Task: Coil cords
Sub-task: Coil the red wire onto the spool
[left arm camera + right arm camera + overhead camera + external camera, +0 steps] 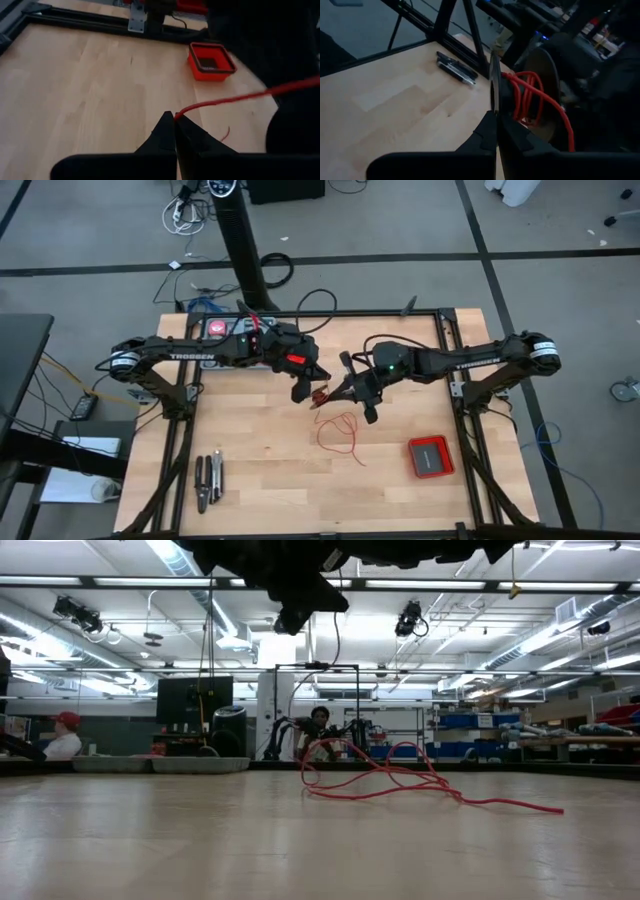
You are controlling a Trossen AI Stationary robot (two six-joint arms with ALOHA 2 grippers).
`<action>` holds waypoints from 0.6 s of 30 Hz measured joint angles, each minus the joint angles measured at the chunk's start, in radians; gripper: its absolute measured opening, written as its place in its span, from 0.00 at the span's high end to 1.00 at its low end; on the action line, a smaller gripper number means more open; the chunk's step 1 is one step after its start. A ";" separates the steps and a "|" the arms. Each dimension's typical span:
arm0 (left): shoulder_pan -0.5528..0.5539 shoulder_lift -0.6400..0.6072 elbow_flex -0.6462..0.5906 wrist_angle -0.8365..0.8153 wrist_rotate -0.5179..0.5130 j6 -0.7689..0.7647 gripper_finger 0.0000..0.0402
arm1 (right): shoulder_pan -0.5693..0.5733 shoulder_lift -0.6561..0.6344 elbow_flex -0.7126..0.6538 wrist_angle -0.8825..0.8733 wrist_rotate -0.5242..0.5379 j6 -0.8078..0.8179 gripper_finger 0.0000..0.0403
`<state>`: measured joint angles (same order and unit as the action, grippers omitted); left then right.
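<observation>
The cord is one thin red wire. Part of it is wound as a coil (521,97) on a small black spool (546,85), which hangs above the table's middle between my two grippers. The rest lies in loose loops (341,430) on the wooden table (260,440), also seen as loops (385,778) in the low view. My left gripper (304,392) is shut on a stretch of the wire, just behind the coil (320,393). My right gripper (342,388) is shut on the spool from the right. My left gripper pinches a single strand of the red wire (181,114) between its fingertips (167,125). The strand runs off from the tips in a gentle curve (250,95), clear of the table, toward the spool. My right gripper pinches the thin edge of the spool's near black disc (493,85) between its two fingers (487,131). The spool is lifted clear of the table, with the red turns lying just behind that disc.
A flat red square box (431,455) sits at the table's near right. Several hand tools (208,480) lie at the near left. A black frame (445,350) edges the table. In the low view a person (62,735) sits far off in the room.
</observation>
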<state>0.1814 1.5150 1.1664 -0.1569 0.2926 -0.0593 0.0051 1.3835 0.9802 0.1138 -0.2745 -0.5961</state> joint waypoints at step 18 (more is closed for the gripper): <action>0.000 0.000 0.000 -0.102 0.000 0.003 1.00 | -0.001 -0.102 0.000 -0.187 0.225 0.070 1.00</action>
<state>0.1814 1.5150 1.1664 -0.2591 0.2924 -0.0563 0.0044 1.2816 0.9802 -0.0734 -0.0493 -0.5263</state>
